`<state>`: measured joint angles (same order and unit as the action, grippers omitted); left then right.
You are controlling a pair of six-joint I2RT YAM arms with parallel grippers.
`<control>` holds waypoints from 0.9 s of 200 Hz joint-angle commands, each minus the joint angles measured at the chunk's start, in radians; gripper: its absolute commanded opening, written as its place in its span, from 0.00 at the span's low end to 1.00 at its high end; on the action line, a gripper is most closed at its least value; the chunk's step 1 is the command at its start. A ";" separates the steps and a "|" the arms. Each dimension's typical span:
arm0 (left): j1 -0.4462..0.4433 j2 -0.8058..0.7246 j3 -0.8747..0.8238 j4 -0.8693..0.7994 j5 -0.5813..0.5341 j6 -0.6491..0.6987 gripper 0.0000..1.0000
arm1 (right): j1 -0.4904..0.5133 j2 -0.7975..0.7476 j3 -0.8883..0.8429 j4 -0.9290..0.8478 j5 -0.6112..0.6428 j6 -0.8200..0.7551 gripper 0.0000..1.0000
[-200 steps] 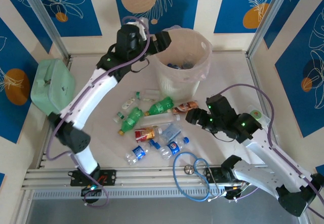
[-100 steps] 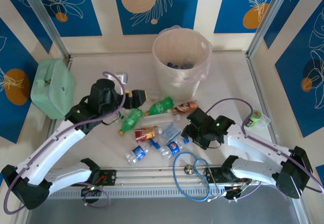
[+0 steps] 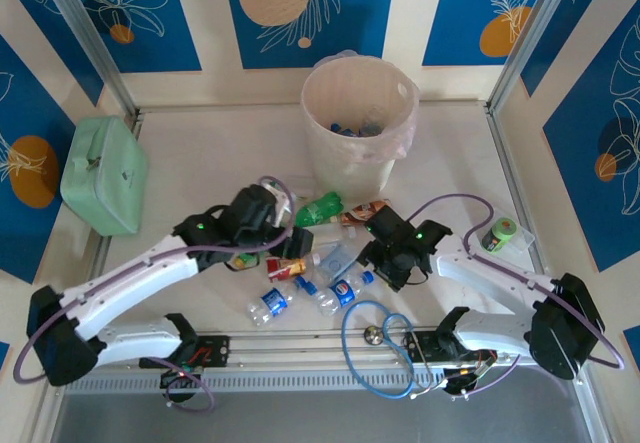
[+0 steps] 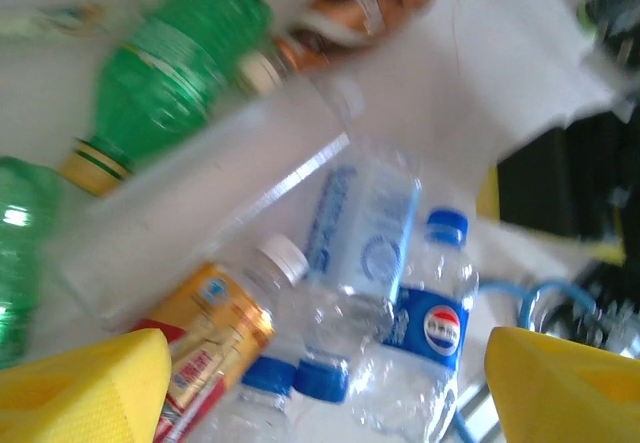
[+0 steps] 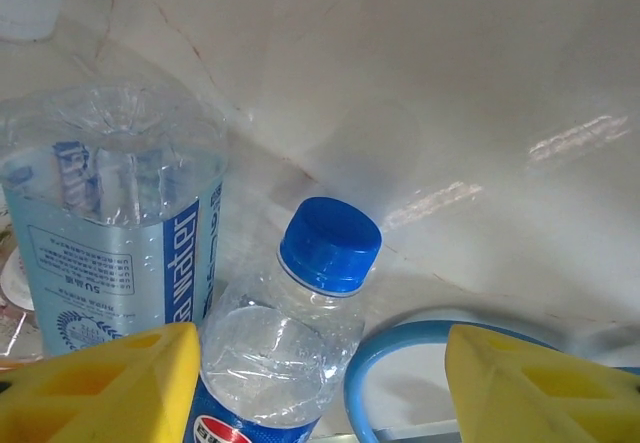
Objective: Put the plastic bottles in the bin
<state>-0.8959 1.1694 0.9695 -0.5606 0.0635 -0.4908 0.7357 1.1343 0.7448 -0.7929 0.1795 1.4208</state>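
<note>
Plastic bottles lie in a pile at the table's middle: a green one, a brown one, a gold-red labelled one and clear blue-capped ones. The cream-pink bin stands behind them with bottles inside. My left gripper hovers open over the pile; its yellow fingers frame a gold-labelled bottle and a clear Pepsi bottle. My right gripper is open, its fingers on either side of a blue-capped Pepsi bottle, not closed on it.
A mint-green box sits at the left edge. A small green bottle stands apart at the right. A blue cable loop lies by the front rail, close to the right gripper. A blue-labelled water bottle lies beside the Pepsi bottle.
My left arm swung from above the bin down to the bottle pile, empty. My right arm lowered onto the blue-capped bottle.
</note>
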 commanded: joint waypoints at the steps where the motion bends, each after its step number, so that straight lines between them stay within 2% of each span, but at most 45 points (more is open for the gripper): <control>1: -0.091 0.081 0.049 -0.072 0.015 0.123 0.83 | -0.053 -0.086 -0.022 -0.066 -0.001 0.018 0.67; 33: -0.234 0.229 0.148 -0.141 -0.033 0.238 0.82 | -0.182 -0.172 -0.040 -0.113 -0.061 -0.050 0.69; 49: -0.268 0.281 0.175 -0.155 -0.034 0.275 0.81 | -0.221 -0.204 -0.031 -0.143 -0.061 -0.077 0.70; 78: -0.291 0.343 0.211 -0.183 -0.019 0.304 0.80 | -0.277 -0.242 -0.031 -0.144 -0.094 -0.116 0.71; 119: -0.337 0.440 0.237 -0.254 0.018 0.352 0.79 | -0.291 -0.245 -0.030 -0.136 -0.110 -0.130 0.70; 180: -0.349 0.564 0.299 -0.278 -0.048 0.360 0.78 | -0.294 -0.260 -0.023 -0.136 -0.119 -0.134 0.71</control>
<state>-1.2404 1.7023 1.2148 -0.7986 0.0433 -0.1516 0.4500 0.8978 0.7193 -0.9066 0.0841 1.3010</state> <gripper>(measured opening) 0.781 0.704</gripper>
